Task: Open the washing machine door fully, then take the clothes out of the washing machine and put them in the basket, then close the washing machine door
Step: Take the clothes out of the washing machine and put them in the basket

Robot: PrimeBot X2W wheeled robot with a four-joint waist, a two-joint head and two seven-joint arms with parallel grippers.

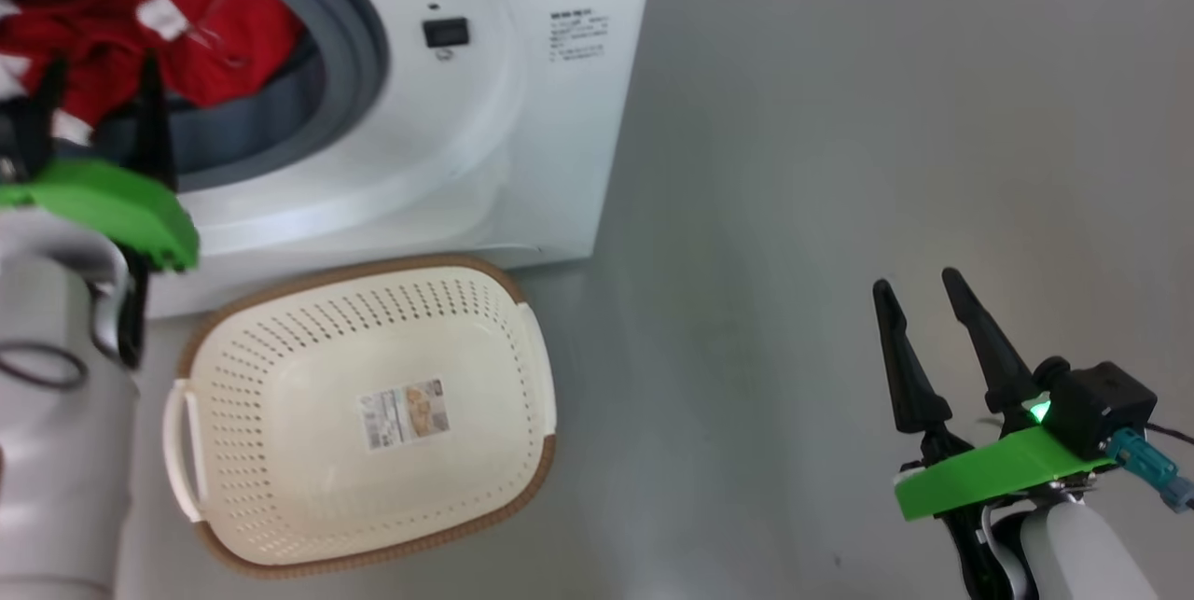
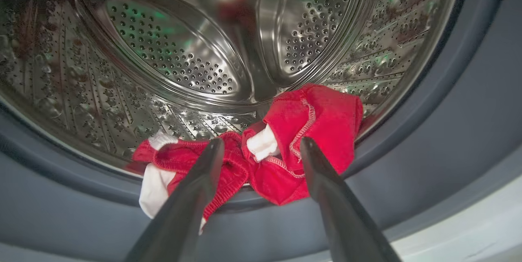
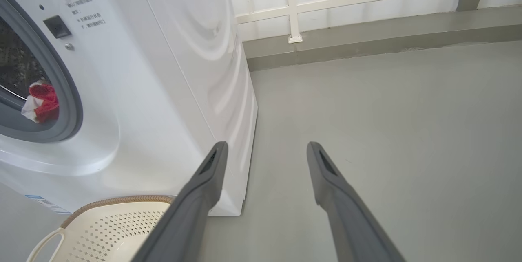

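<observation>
Left fingers (image 2: pixel 195 188) spread wide, nothing between them, tips at the drum mouth right by the clothes (image 2: pixel 318 119); can't tell if touching. Clothes: red heap on the drum's lower front edge, spilling onto the grey ring (image 2: pixel 448 111) of the washing machine (image 1: pixel 522 115). Basket (image 1: pixel 373 266) on the floor (image 1: pixel 793 161) just in front of the machine. Right fingers (image 1: pixel 984 343) spread, above the floor, well apart from the basket.

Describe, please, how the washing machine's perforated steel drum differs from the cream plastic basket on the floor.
The shiny steel drum is round and silvery; the cream perforated plastic basket is a rounded rectangle with a brown woven-look rim. The drum holds the red clothes at its front lip; the basket holds no clothes, just a paper label. Both are perforated.
</observation>
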